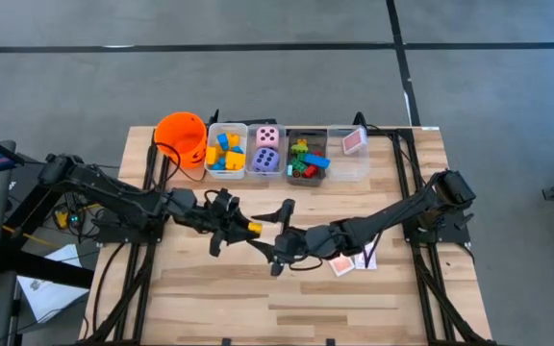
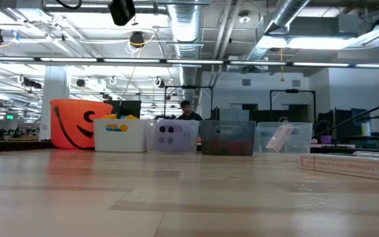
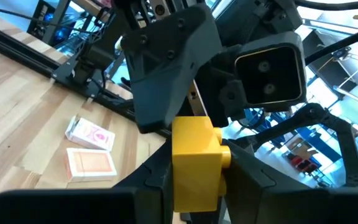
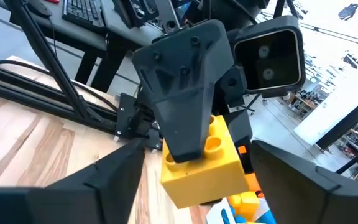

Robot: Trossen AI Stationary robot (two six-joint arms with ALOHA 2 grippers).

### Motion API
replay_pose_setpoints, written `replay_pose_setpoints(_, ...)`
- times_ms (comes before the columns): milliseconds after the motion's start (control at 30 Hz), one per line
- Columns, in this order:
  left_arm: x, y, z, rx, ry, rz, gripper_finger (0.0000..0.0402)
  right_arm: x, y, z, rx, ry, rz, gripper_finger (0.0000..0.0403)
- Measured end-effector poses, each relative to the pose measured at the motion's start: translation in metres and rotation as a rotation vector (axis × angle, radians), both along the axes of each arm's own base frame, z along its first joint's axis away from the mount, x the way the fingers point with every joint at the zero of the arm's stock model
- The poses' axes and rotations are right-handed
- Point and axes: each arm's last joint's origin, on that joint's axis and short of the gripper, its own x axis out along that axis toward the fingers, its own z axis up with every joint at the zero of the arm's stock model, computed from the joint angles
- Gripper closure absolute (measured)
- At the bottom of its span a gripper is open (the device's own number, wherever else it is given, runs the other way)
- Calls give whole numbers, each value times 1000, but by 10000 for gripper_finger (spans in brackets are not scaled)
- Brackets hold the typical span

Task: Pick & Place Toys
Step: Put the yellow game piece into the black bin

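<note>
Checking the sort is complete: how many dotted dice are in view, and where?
2. A pink die and a purple die lie side by side in the second bin from the orange bucket. More could be hidden among the blocks in neighbouring bins.

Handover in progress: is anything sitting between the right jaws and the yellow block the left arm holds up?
Nothing visible. The yellow block sits clamped in the left gripper, and the right gripper has its open jaws either side of it, above the table.
</note>
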Motion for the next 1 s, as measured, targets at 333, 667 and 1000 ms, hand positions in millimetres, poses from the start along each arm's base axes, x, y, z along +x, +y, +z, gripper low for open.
replay_pose_setpoints(333, 0, 1, 0, 23, -3, 8, 312, 0, 0, 1, 6, -14, 0, 203)
replay_pose_setpoints(667, -1, 4, 2, 47, -13, 19, 287, 0, 0, 1, 13, -15, -4, 256)
replay_pose_setpoints(1000, -47, 30, 24, 207, 26, 22, 211, -3, -5, -2, 39, -11, -216, 256)
